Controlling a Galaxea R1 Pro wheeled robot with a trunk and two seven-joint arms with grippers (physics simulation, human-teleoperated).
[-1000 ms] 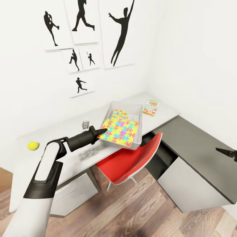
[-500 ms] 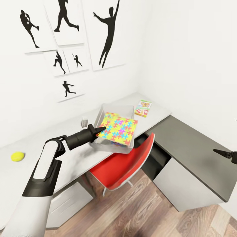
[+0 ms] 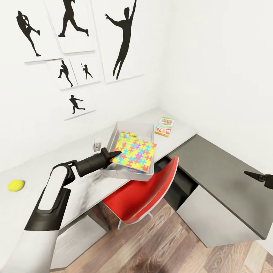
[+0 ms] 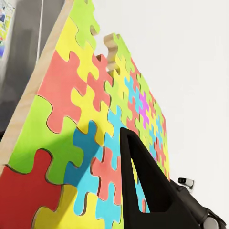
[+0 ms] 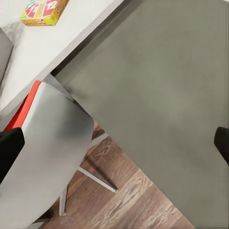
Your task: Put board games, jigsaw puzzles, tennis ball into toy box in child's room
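On the far left of the pale desk top lies the yellow tennis ball, well apart from everything else. The left arm reaches from the near left across the desk, and its gripper is clamped on the near-left edge of a jigsaw puzzle. In the left wrist view one dark finger lies flat against the coloured face of the puzzle, whose pale wooden edge shows along one side. The puzzle is held tilted over the clear toy box, its right part lying across the box's opening and near rim. Under the puzzle, low in the box, a small patch of coloured print shows; what it belongs to cannot be told.

Just left of the box a small white object stands on the desk. On the wall behind hang black silhouette pictures of athletes. To the right of the box, near it but not touching, a board game lies flat on the pale top; the right wrist view catches it at a corner.

A red chair is pushed in below the box, over the wood floor. Further right the dark grey desk top runs toward the near right. Above its right end hovers the right gripper; in the right wrist view its two black fingertips stand wide apart at opposite edges, grasping nothing.
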